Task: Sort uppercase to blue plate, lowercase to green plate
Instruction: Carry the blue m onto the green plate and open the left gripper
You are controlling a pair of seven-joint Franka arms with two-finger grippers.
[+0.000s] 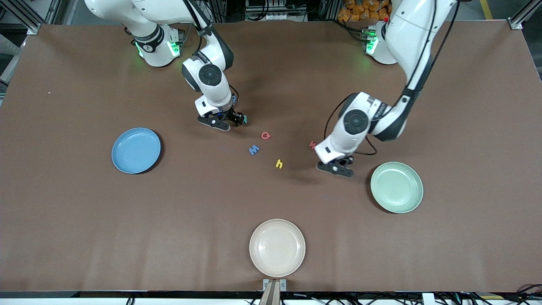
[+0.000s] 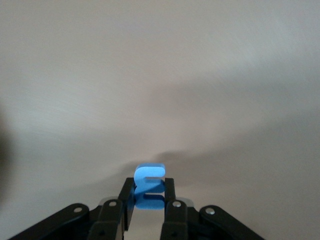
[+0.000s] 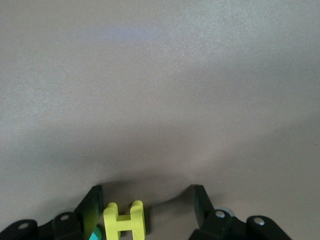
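Both arms down among the letters, plates not yet filled

The left gripper (image 2: 149, 202) pinches a small blue letter (image 2: 149, 187) near the green plate (image 1: 396, 187); it could slip. The right gripper (image 3: 145, 210), fingers spread around the yellow H (image 3: 125, 220), may nudge the teal letter (image 1: 244, 120) beside it.

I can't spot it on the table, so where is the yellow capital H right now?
The yellow capital H sits on the table between the open fingers of the right end effector, beside a teal letter, farther from the front camera than the red G.

brown table (image 1: 84, 220), blue plate (image 1: 136, 150), green plate (image 1: 396, 187), cream plate (image 1: 277, 248), scattered foam letters (image 1: 266, 135)
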